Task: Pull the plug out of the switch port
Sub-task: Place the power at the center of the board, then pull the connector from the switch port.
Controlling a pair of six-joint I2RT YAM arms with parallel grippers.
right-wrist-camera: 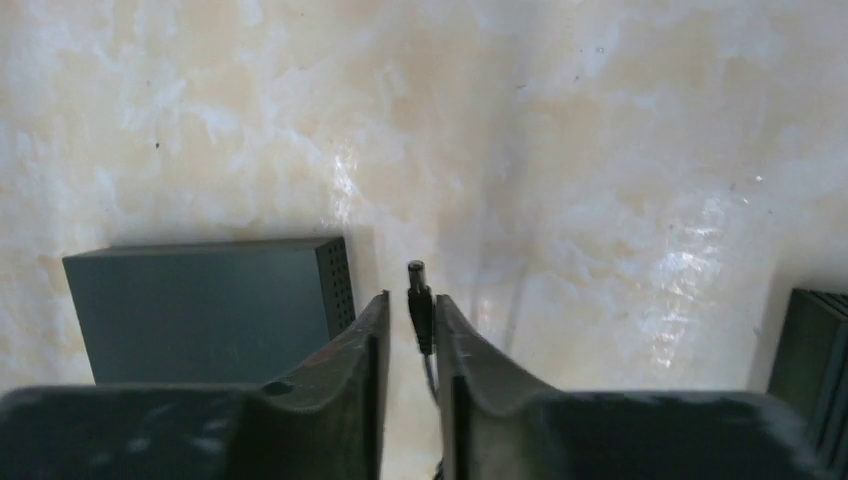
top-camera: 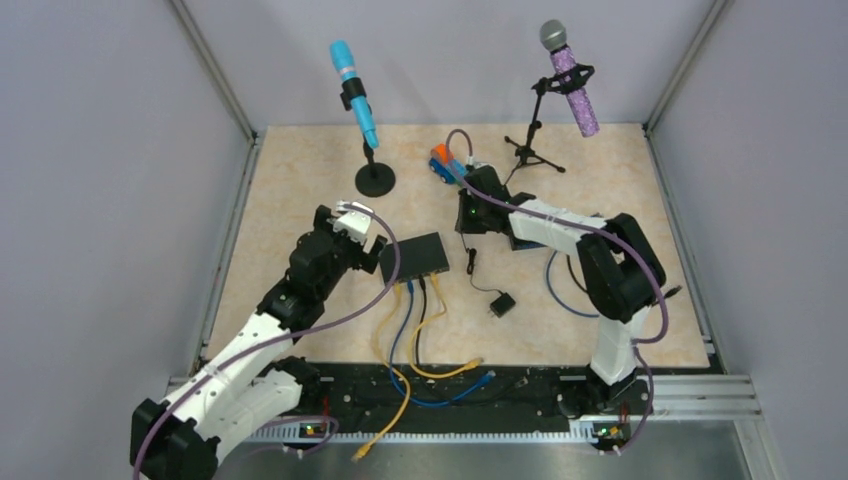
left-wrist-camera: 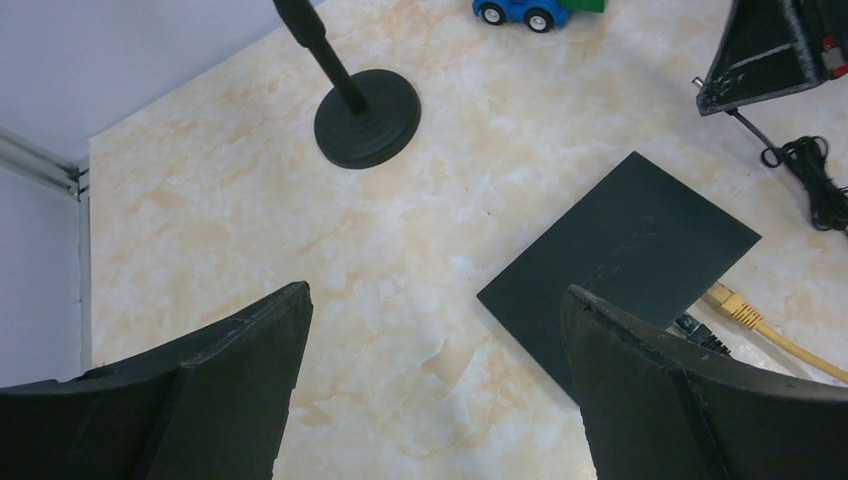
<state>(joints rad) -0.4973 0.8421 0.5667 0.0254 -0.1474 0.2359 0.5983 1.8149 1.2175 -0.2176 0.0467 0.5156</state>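
Note:
The black network switch (top-camera: 415, 255) lies flat mid-table, with yellow, blue and black network cables (top-camera: 420, 315) in its near side. It also shows in the left wrist view (left-wrist-camera: 625, 250) and the right wrist view (right-wrist-camera: 200, 310). My right gripper (top-camera: 468, 225) (right-wrist-camera: 412, 297) is just opening to let go of a black barrel power plug (right-wrist-camera: 418, 300), which is out of the switch and a little to its right. The plug's cord hangs down to a black adapter (top-camera: 501, 305). My left gripper (top-camera: 375, 238) (left-wrist-camera: 435, 290) is open and empty at the switch's left end.
A blue microphone on a round-base stand (top-camera: 375, 180) (left-wrist-camera: 365, 115) stands at the back left. A purple microphone on a tripod (top-camera: 535, 155) stands at the back right. A toy car (top-camera: 445, 165) (left-wrist-camera: 520, 10) sits behind my right gripper. Loose cables trail to the near edge.

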